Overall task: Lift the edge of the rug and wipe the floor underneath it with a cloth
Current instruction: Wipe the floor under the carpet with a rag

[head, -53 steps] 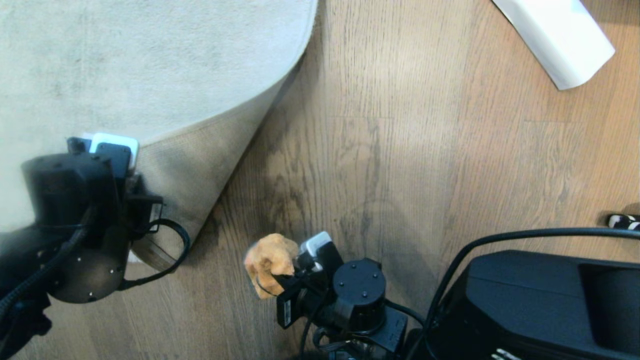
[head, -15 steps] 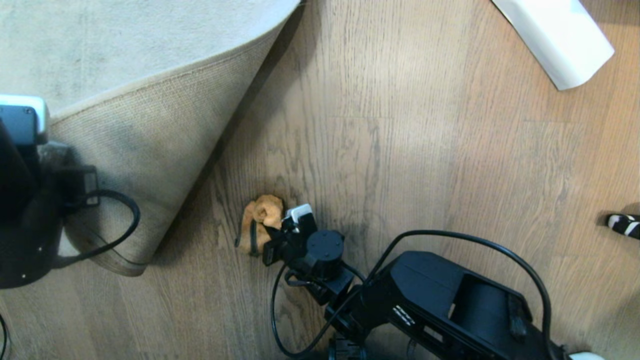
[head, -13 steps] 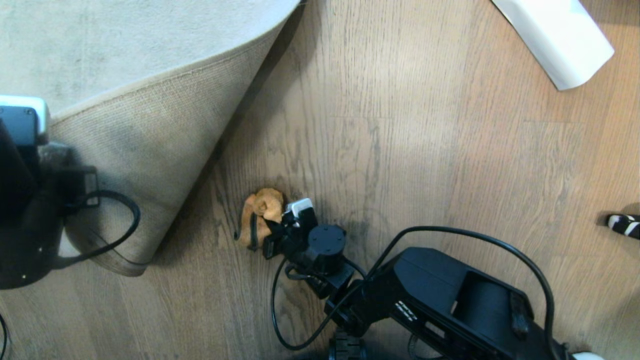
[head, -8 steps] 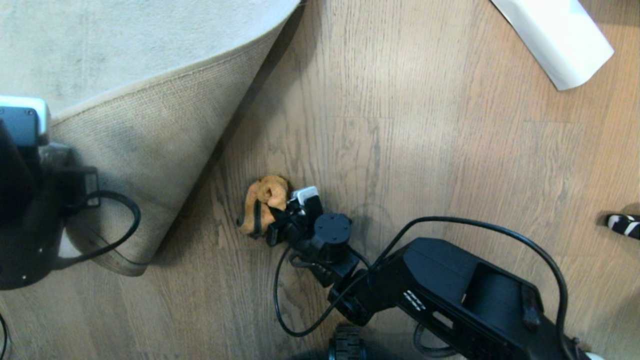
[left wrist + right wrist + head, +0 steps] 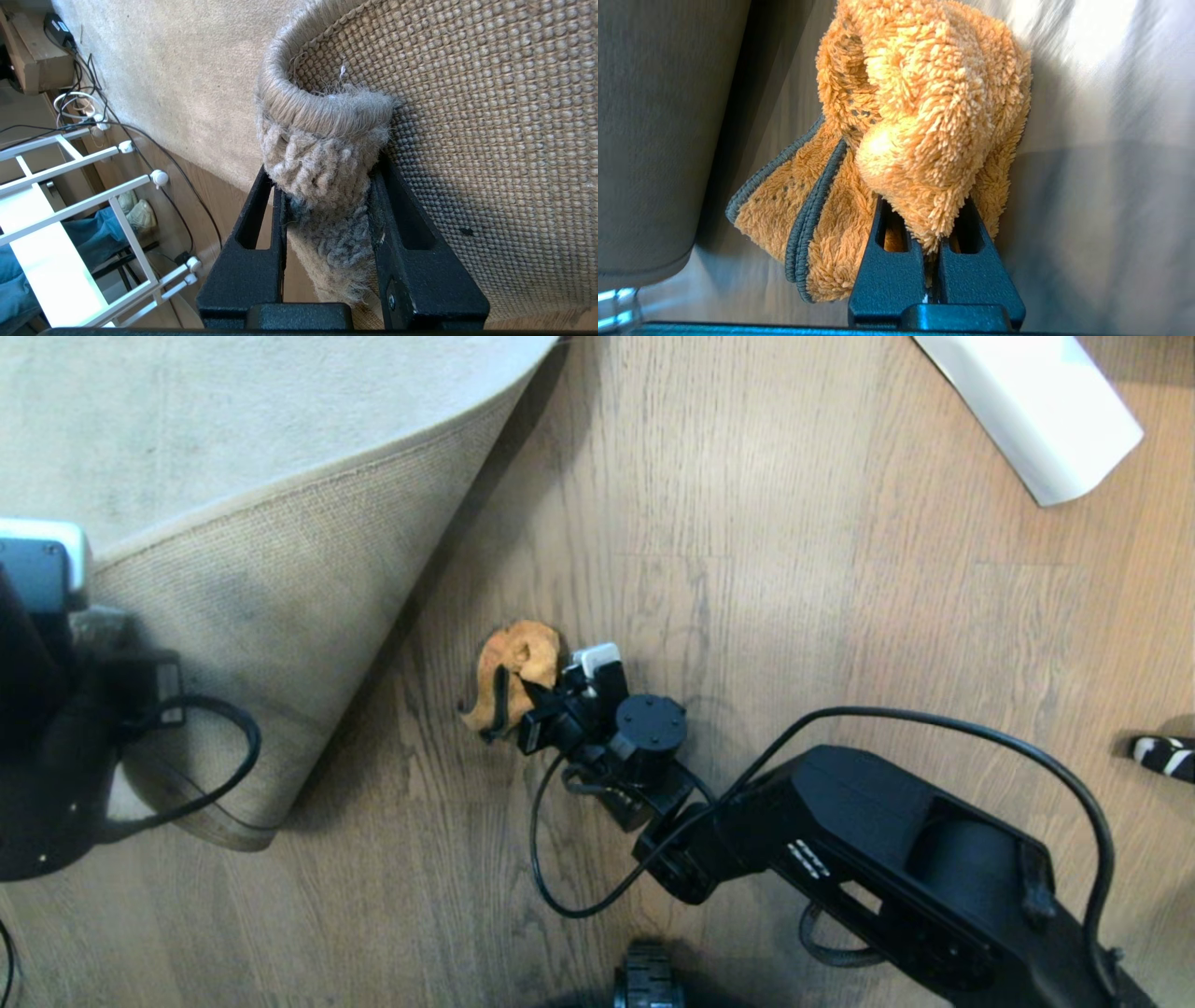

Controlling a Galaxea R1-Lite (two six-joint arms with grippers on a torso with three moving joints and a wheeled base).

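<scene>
Rug edge (image 5: 280, 616) is standing lifted at the left of the head view: we are seeing its corner folded back so the tan woven backing faces up. We are holding it there with the left gripper (image 5: 329, 219); in the left wrist view the jaws are standing partly apart, clamped on the thick bound border of the rug, with pile bunched between them. We are judging the lifting part of the task as done, provided this hold is kept.

Moving rightward, the floor (image 5: 794, 569) beside the fold is lying exposed, with a dark shadowed strip running along under the raised rug. The cloth (image 5: 513, 663) is sitting on these planks just right of the fold, near it but not touching the backing as far as we can tell. The right gripper (image 5: 934, 242) is pinching it, jaws almost fully closed on a bunched part while the grey-trimmed edges are hanging loose.

We are judging the wiping as under way but not complete: the cloth is working on open planks beside the fold, and the strip closest under the lifted rug is appearing yet to be covered. Farther right, a white rolled sheet (image 5: 1036, 411) is lying well apart, uninvolved.
</scene>
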